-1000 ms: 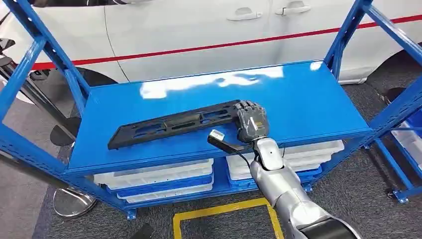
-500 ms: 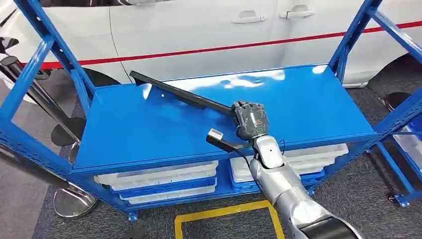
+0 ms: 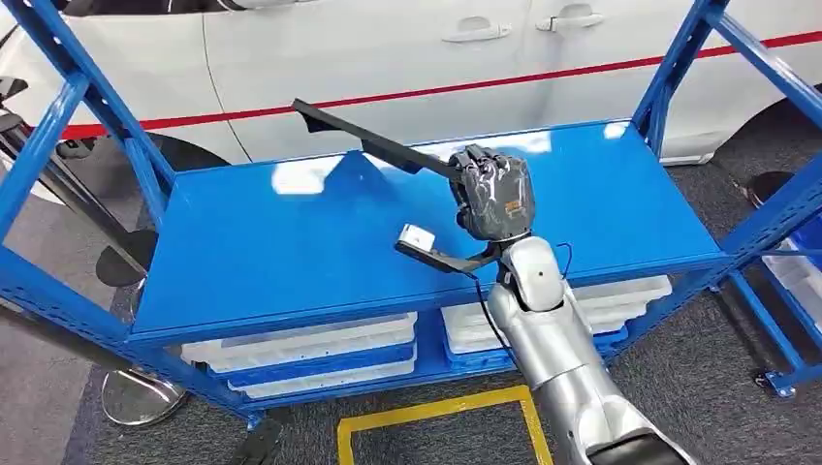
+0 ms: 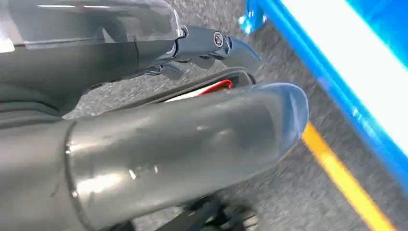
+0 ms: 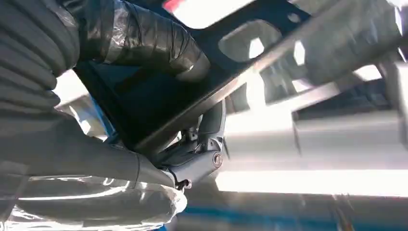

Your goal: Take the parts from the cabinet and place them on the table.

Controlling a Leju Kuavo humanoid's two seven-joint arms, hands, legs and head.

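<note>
above the top shelf of a blue steel cabinet (image 3: 320,252), the robot's right hand (image 3: 492,194) grips one end of a long black plastic part (image 3: 373,145), holding it clear of the shelf surface with its far end tilted upward and pointing off to the robot's left, toward a white car (image 3: 388,58) with a red stripe parked behind the rack. seen from the right wrist, dark fingers (image 5: 144,38) wrap over the slotted black part (image 5: 240,29), with the thumb underneath. a small camera bracket juts from the silver right forearm (image 3: 553,358) just beside the hand. on the lower shelf sit stacked white and blue trays (image 3: 310,354). a yellow line (image 3: 426,412) marks the grey floor in front of the cabinet. the left wrist view is close and blurred, showing a grey curved cover, floor and a blue cabinet edge (image 4: 337,72); the left hand's state cannot be made out from it.
</note>
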